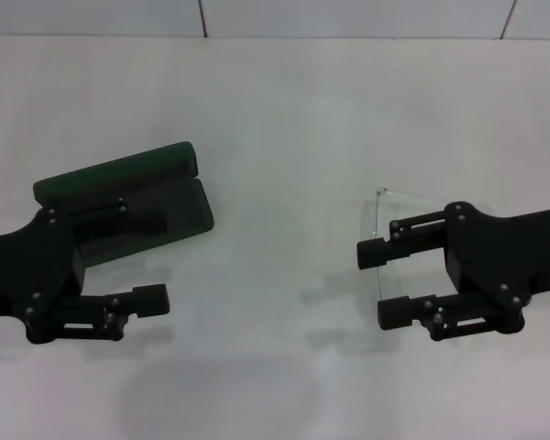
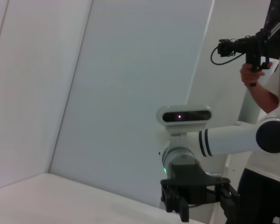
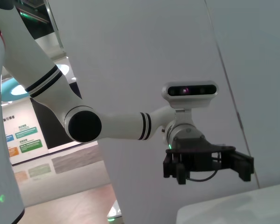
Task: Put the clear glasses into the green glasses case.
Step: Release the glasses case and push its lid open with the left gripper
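Observation:
The green glasses case (image 1: 128,179) lies open on the white table at the left, its lid raised at the far side and its dark lining facing up. My left gripper (image 1: 133,258) is open, with one finger over the case's tray and the other finger (image 1: 151,300) on the near side. The clear glasses (image 1: 374,213) lie on the table at the right as a faint transparent outline. My right gripper (image 1: 387,282) is open over the glasses, its fingertips well above the frame's left edge. The rest of the glasses is hidden under it.
The table (image 1: 275,119) is plain white, with a tiled wall edge along the back. In the left wrist view a person (image 2: 266,79) holding a camera stands beside the robot's body. The wrist views show the opposite arm and its wrist camera (image 3: 190,89).

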